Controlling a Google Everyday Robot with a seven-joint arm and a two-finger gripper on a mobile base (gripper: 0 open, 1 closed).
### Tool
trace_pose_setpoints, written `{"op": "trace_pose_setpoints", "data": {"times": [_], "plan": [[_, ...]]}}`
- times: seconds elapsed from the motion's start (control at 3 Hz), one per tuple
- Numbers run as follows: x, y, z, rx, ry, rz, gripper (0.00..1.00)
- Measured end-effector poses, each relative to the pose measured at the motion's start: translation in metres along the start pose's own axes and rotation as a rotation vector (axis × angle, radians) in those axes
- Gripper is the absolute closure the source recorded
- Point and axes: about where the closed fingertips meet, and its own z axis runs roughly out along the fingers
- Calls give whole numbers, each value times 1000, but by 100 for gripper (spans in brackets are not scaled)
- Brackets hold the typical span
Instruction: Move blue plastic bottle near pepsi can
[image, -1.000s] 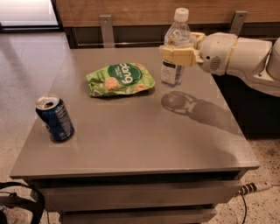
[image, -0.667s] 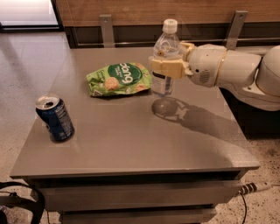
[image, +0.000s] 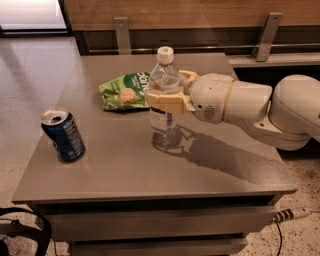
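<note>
The blue plastic bottle (image: 164, 82) is clear with a white cap and a dark-and-white label. It stands upright at the table's middle, held just above or on the surface. My gripper (image: 167, 97) reaches in from the right and is shut on the bottle's middle, one pale finger (image: 166, 103) across its front. The pepsi can (image: 63, 135) is dark blue with a silver top and stands upright at the table's left front, well apart to the left of the bottle.
A green snack bag (image: 125, 90) lies flat behind and left of the bottle. The grey table (image: 150, 170) has its front edge near the can. Metal rail posts (image: 121, 32) stand behind. A cable and dark strap lie on the floor.
My gripper has carried the bottle leftward and toward the front of the table, from beside the snack bag's right end to the table's middle. The can and the bag have not moved.
</note>
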Motion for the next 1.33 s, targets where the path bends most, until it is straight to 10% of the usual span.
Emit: {"op": "trace_pose_setpoints", "data": {"times": [1.33], "plan": [[16, 94, 55, -107, 11, -12, 100]]}}
